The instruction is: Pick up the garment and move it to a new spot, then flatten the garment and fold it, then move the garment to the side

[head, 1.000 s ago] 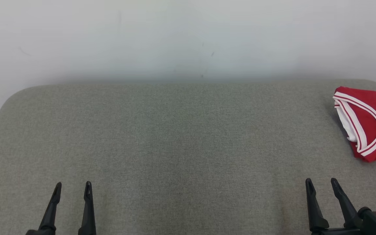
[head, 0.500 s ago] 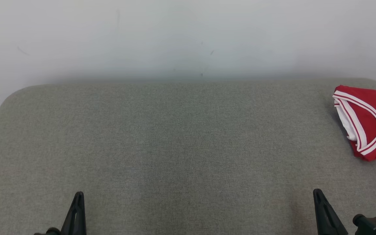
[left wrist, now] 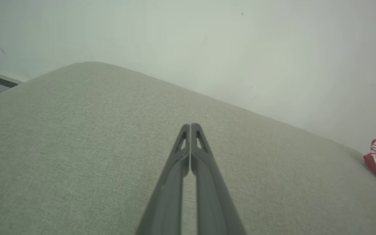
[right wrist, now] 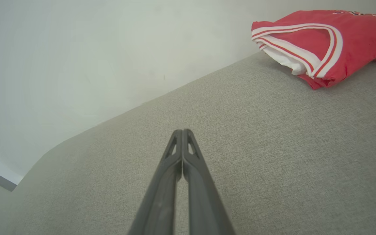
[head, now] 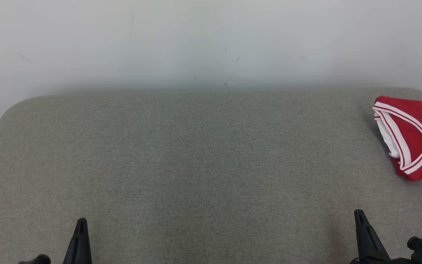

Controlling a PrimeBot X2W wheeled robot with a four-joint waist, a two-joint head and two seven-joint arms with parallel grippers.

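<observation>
Head view looks down on a grey cloth-covered table (head: 211,154) that stands against a pale wall (head: 211,40). The garment (head: 412,137) is a red shirt with white and red stripes along its openings. It lies folded at the far right corner of the table, and the right border of the picture cuts it.

My left gripper (head: 81,222) is at the near left edge and my right gripper (head: 359,213) is at the near right edge. Each one appears as one dark point rising from the bottom.

Both are clenched on nothing. In the left wrist view the two fingers of my left gripper are pressed together at their tips above bare cloth. In the right wrist view the fingers of my right gripper meet in the same way. Neither touches the garment.

The garment lies farther away than my right gripper and a little to its right, with a band of bare table between them. From my left gripper it is well apart, across nearly the whole width of the table.

In the right wrist view I see the white inside of the garment at its left folded edge. On its top are some dark marks, too small to read.
</observation>
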